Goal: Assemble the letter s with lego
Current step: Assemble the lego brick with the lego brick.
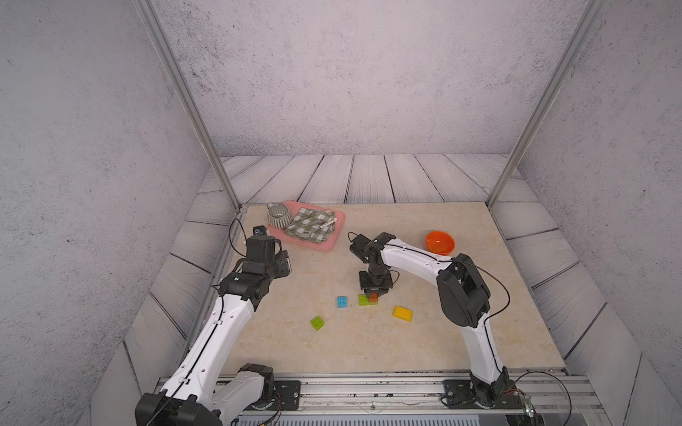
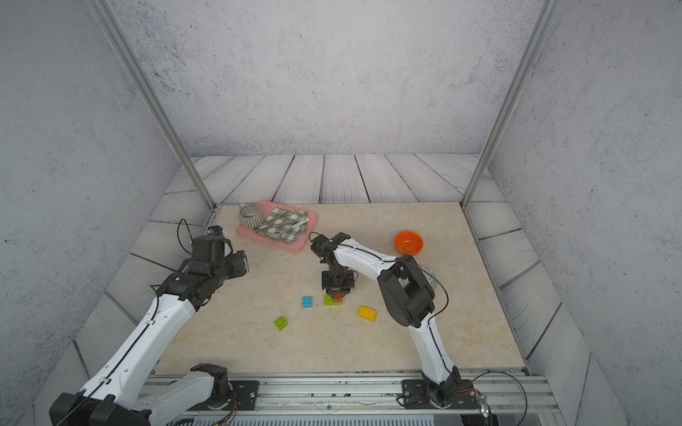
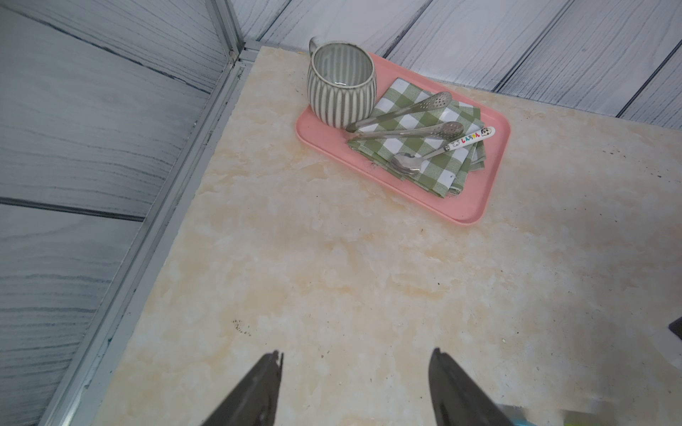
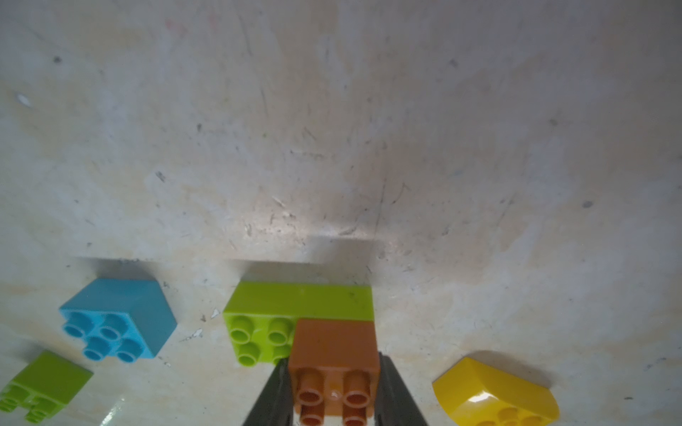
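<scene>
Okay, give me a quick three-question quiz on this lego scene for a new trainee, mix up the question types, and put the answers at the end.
1. True or false: the right gripper is shut on the brown brick.
2. What lies directly under the brown brick? A the orange bowl; B one end of the long lime-green brick; C the pink tray.
3. How many bricks lie on the table touching no other brick?
Key: 1 true. 2 B. 3 three: the blue brick, the yellow brick and the small lime-green brick.
</scene>
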`<action>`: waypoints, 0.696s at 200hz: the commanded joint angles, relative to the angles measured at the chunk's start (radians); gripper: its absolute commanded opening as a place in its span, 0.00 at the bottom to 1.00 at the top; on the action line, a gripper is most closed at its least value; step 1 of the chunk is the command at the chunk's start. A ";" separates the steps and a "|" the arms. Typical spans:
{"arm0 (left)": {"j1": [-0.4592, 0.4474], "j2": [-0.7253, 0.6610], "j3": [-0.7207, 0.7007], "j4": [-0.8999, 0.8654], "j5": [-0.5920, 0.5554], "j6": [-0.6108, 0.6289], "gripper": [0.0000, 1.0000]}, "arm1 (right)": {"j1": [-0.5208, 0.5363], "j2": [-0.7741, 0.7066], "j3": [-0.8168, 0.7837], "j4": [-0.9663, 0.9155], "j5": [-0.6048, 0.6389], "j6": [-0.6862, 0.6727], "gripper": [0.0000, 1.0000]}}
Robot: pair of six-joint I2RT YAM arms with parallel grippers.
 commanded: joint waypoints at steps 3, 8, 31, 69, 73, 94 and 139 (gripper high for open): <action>-0.008 -0.003 0.020 -0.005 -0.008 0.000 0.68 | 0.002 0.100 -0.040 -0.014 0.013 -0.003 0.13; -0.008 -0.003 0.020 -0.005 -0.010 0.000 0.68 | 0.002 0.107 -0.041 -0.014 0.012 -0.003 0.13; -0.009 -0.002 0.020 -0.007 -0.012 0.001 0.68 | 0.002 0.135 -0.045 -0.013 0.007 -0.003 0.13; -0.010 -0.005 0.021 -0.012 -0.012 0.001 0.68 | 0.002 0.158 -0.047 -0.011 0.004 -0.001 0.13; -0.010 -0.004 0.022 -0.013 -0.012 0.000 0.68 | 0.002 0.158 -0.048 -0.011 0.005 -0.001 0.13; -0.010 -0.008 0.022 -0.014 -0.013 0.001 0.68 | 0.002 0.146 -0.052 -0.008 0.013 0.002 0.15; -0.010 -0.011 0.022 -0.018 -0.014 0.000 0.68 | 0.002 0.103 -0.040 -0.019 0.030 -0.007 0.26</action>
